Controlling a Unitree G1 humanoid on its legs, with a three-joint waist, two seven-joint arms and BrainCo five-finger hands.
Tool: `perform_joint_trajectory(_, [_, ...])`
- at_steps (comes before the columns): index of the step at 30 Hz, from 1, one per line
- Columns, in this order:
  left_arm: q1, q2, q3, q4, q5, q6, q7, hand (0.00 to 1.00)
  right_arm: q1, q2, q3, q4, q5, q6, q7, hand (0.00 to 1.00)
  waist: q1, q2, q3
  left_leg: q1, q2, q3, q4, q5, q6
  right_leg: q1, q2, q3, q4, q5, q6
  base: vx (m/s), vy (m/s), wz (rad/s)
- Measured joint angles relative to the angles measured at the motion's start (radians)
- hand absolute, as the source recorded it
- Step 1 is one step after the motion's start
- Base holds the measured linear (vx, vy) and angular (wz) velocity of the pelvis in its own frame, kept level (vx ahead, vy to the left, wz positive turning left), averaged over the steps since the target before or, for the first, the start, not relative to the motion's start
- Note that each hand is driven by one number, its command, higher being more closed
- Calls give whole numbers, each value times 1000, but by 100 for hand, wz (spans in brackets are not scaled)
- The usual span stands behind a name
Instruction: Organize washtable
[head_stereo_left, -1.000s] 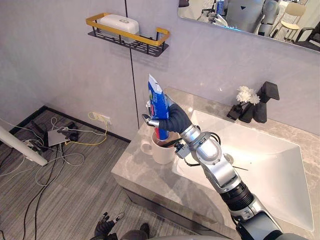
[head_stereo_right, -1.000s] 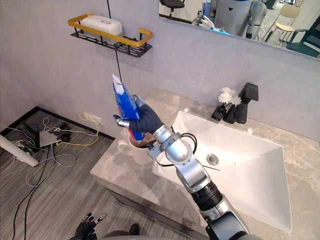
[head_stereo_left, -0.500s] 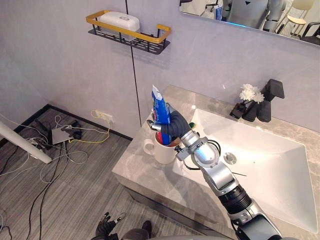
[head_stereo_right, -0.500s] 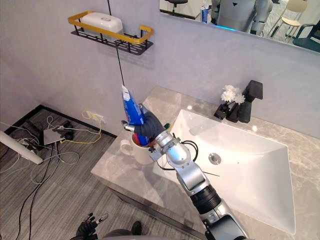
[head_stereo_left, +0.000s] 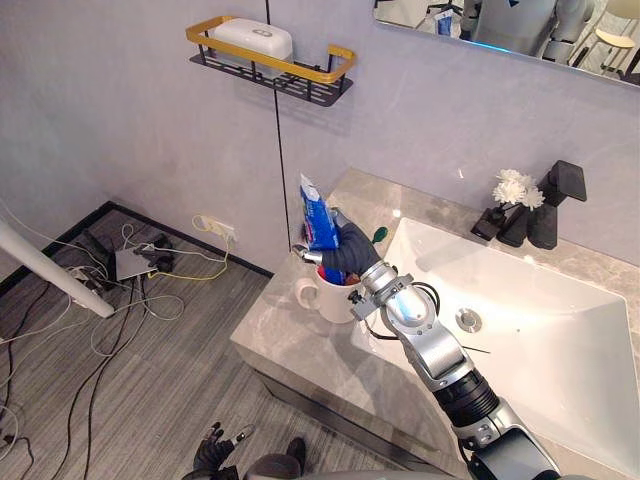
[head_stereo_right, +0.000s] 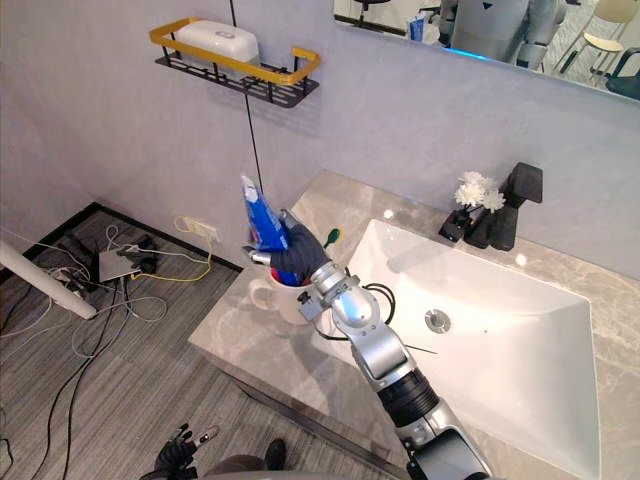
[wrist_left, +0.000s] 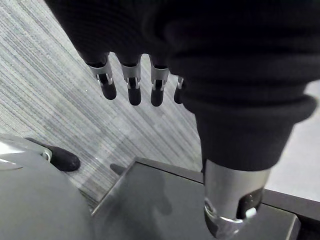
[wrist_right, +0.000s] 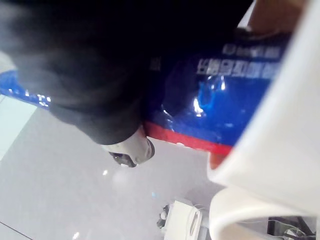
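Note:
A blue toothpaste tube (head_stereo_left: 317, 215) with a red band stands upright, its lower end inside the white mug (head_stereo_left: 325, 298) at the left end of the grey stone counter (head_stereo_left: 300, 350). My right hand (head_stereo_left: 352, 252) is over the mug's rim with its fingers and thumb curled round the tube (wrist_right: 225, 95). A green-headed toothbrush (head_stereo_left: 379, 235) sticks out of the mug behind the hand. Low beside the counter, my left hand (wrist_left: 130, 85) hangs above the striped floor with straight fingers and holds nothing.
A white sink basin (head_stereo_left: 540, 300) lies to the right of the mug, with a black faucet (head_stereo_left: 560, 195) and white flowers (head_stereo_left: 513, 188) behind it. On the wall above hangs a black and gold shelf (head_stereo_left: 300, 75) with a white box. Cables (head_stereo_left: 130, 265) lie on the floor at left.
My right hand has come down with the toothpaste tube, so its lower end now sits inside the mug. The camera has shifted a little. The left hand has not moved.

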Motion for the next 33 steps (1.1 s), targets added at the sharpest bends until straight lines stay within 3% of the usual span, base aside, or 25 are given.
perform_joint_trajectory(22, [0, 3, -5, 0, -1, 0, 0, 0, 0, 19, -11, -17, -1, -2, -21, 0, -1, 0, 0, 5, 5, 19, 9, 0, -1, 3, 2, 15, 0, 0, 0, 0, 0, 0])
perform_joint_trajectory(27, [0, 3, -6, 2, 0, 0, 1, 0, 0, 5, -25, -117, -11, -14, -36, 0, -2, -1, -1, 12, 7, 33, 4, 1, -2, 2, 4, 33, -7, 1, 0, -12, -7, -9])
perform_joint_trajectory(33, [0, 4, -5, 5, 0, -1, 2, 0, 0, -35, -135, -275, -8, -51, -40, 0, -5, -4, -2, 30, 9, 51, -3, 2, -4, 5, 4, 41, -8, 1, -1, -7, -5, -7])
